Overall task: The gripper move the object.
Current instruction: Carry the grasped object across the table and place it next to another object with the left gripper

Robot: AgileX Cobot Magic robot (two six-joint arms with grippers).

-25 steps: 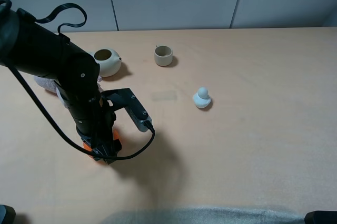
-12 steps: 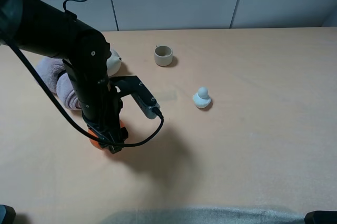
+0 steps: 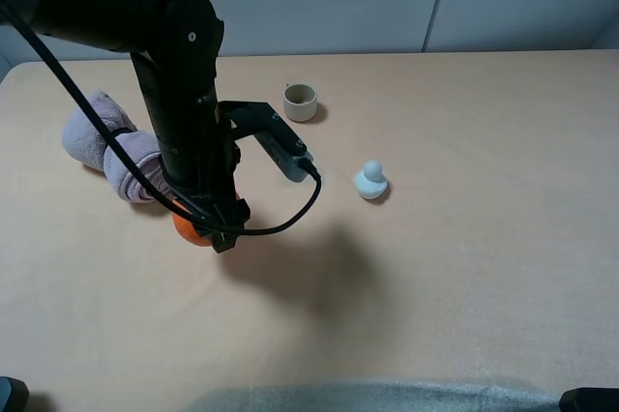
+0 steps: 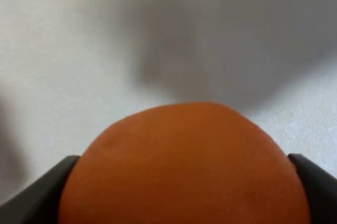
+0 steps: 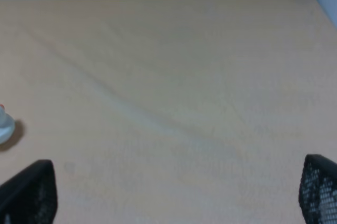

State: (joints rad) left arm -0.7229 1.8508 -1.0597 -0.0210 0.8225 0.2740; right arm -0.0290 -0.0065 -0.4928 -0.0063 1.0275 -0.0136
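Note:
My left gripper (image 3: 208, 231), at the tip of the large dark arm with the looping black cable and grey box, is shut on the bright orange fruit (image 3: 190, 229). It holds the fruit above the tan table, left of centre. In the left wrist view the fruit (image 4: 184, 166) fills the space between the two black fingers (image 4: 37, 195). Most of the fruit is hidden by the arm in the high view. My right gripper (image 5: 174, 195) is open over bare table, with only its fingertips showing at the frame's corners.
A rolled pinkish towel (image 3: 102, 144) lies left of the arm. A small beige cup (image 3: 300, 102) stands at the back. A pale-blue duck figure (image 3: 370, 180) sits right of centre and also shows in the right wrist view (image 5: 4, 125). The teapot is hidden behind the arm.
My left arm has lifted and moved toward the back right with the fruit in its jaws. The towel is uncovered and the teapot is now hidden behind the arm.

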